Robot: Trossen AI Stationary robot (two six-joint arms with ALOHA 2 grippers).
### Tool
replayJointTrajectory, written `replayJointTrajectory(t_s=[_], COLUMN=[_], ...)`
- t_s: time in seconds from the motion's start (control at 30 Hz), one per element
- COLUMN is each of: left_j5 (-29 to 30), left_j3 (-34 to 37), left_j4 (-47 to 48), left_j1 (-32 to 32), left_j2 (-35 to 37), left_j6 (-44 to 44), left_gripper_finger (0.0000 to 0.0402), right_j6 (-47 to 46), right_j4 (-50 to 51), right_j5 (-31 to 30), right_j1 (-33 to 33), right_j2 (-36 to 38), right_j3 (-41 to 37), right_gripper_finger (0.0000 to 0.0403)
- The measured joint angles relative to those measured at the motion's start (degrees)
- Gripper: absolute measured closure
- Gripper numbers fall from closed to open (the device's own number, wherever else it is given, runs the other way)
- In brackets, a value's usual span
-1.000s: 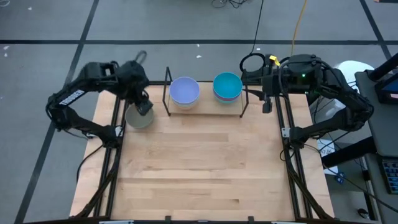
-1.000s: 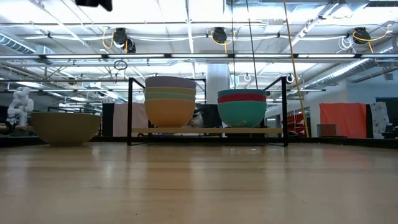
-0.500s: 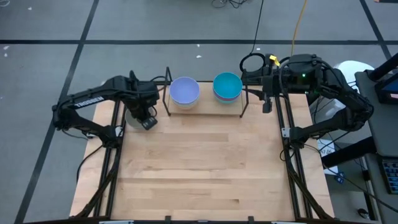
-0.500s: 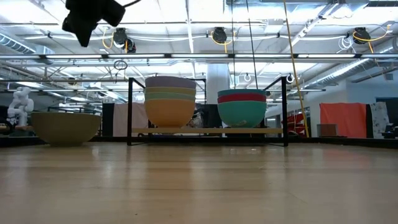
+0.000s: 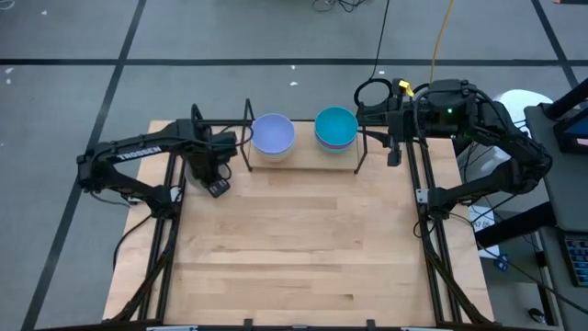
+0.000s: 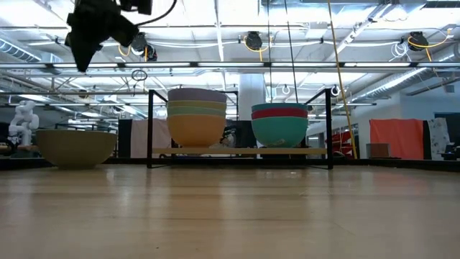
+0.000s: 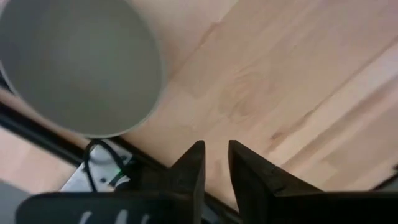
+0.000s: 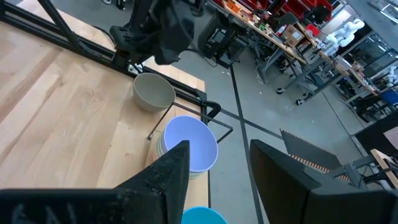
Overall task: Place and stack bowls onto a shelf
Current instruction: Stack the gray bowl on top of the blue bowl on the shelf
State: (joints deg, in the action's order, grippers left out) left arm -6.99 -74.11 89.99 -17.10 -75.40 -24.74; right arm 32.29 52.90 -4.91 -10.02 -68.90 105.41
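A grey-olive bowl (image 7: 81, 62) stands on its base on the table, just left of the shelf (image 5: 303, 158), and also shows in the low view (image 6: 75, 147). My left gripper (image 7: 216, 149) hangs above the table beside the bowl's near-right rim, fingers a narrow gap apart and touching nothing. On the shelf board sit two stacks: one topped by a lavender bowl (image 5: 273, 134) with orange at the bottom (image 6: 196, 129), the other topped by a teal bowl (image 5: 336, 127) over a magenta one (image 6: 279, 113). My right gripper (image 5: 393, 154) waits open off the shelf's right end.
Black frame rails (image 5: 170, 216) run along the table's left and right sides. The left rail passes close by the grey-olive bowl. Bare wooden tabletop (image 5: 294, 257) stretches from the shelf to the near edge. Cables hang behind the shelf's far right corner (image 5: 372, 92).
My left gripper has moved from over the grey-olive bowl toward the table's near edge and slightly right. It has also come down, since it now shows at the top of the low view. The bowl and both stacks have stayed where they were.
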Motion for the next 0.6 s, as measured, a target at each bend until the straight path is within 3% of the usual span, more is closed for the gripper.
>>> replayJointTrajectory(t_s=[0.27,0.6], left_j5=[6.0,8.3], left_j3=[9.7,19.4], left_j4=[-2.0,-13.5], left_j1=[0.0,0.0], left_j2=[0.0,0.0], left_j6=[-1.3,5.4], left_gripper_finger=[0.0291,0.0289], right_j6=[0.0,0.5], right_j4=[-1.4,-3.5], right_j5=[0.0,0.0], right_j1=[0.0,0.0], right_j2=[0.0,0.0], right_j3=[0.0,0.0], right_gripper_finger=[0.0241,0.0241])
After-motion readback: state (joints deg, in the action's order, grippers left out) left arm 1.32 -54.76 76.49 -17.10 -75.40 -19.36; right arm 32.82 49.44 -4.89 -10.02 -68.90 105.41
